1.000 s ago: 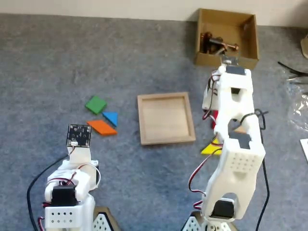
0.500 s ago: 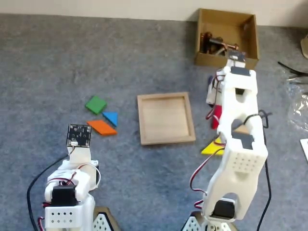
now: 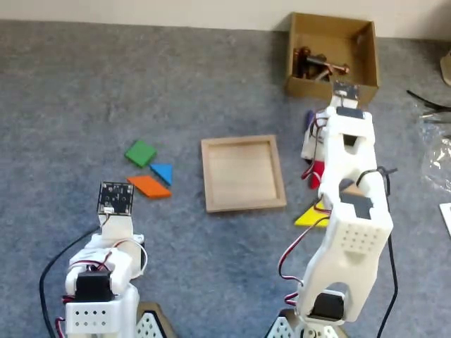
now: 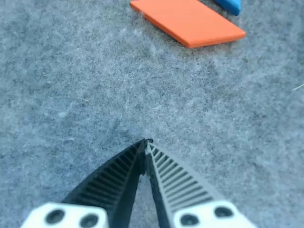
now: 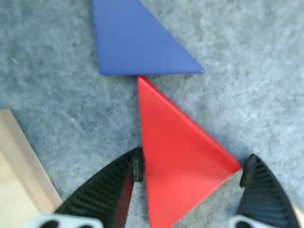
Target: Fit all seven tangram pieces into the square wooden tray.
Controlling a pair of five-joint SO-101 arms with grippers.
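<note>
Red flat triangle lies on the grey bench, right of the square wooden tray, with my right claw spread wide around it. Its tip meets a dark blue triangle. My left claw sits pinched together, empty, near the orange parallelogram.

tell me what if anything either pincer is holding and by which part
Nothing is held. The left pincer is shut, empty, over the carpet; the right pincer is open astride the red triangle, not clamped.
</note>
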